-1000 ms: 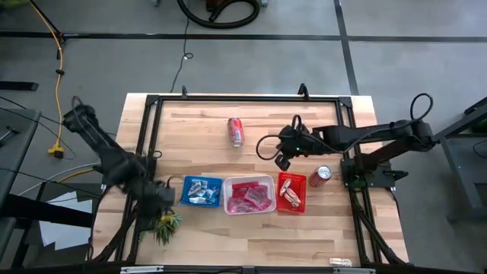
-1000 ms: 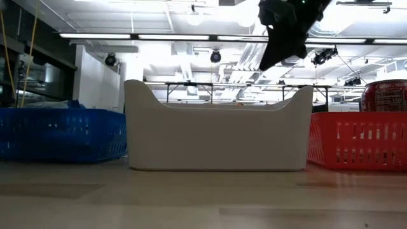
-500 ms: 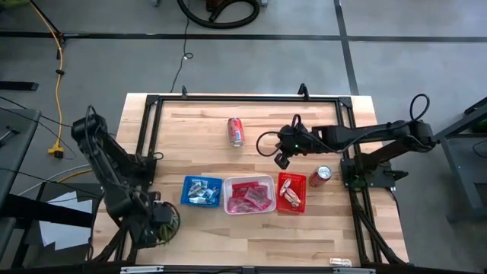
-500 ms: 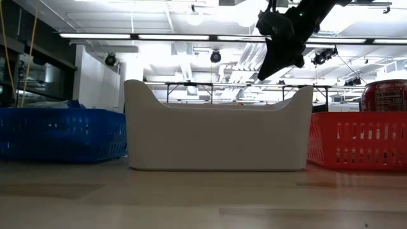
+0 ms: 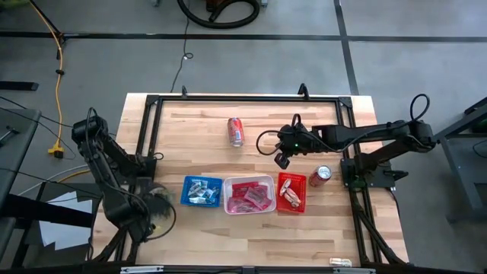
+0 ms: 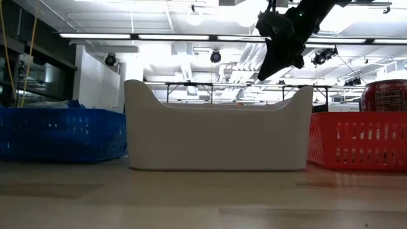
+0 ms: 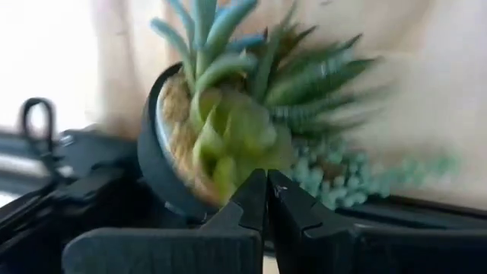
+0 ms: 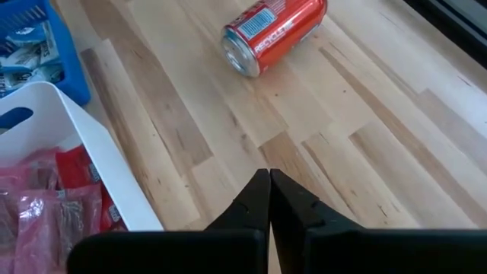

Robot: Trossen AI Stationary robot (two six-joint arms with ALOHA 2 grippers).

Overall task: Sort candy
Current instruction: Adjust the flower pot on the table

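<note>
The candy lies sorted in three trays in a row. The blue tray holds blue-and-white bars, the white tray pink packets, and the red tray pale wrapped pieces. My right gripper is shut and hovers over bare wood just beyond the white and red trays. In the low view it hangs high above the white tray. My left gripper is shut at the table's near-left corner, its tips right in front of the small green plant in its black pot. My left gripper's shut tips stand against the plant's leaves in the left wrist view; I cannot tell whether they touch them.
One red soda can lies on its side toward the far edge, also in the right wrist view. A second can lies right of the red tray. A black frame borders the table. There is bare wood near and far of the trays.
My left arm has lowered and turned its gripper, folding in over the plant, which now shows blurred. My right gripper has tipped slightly and then held still above the table.
</note>
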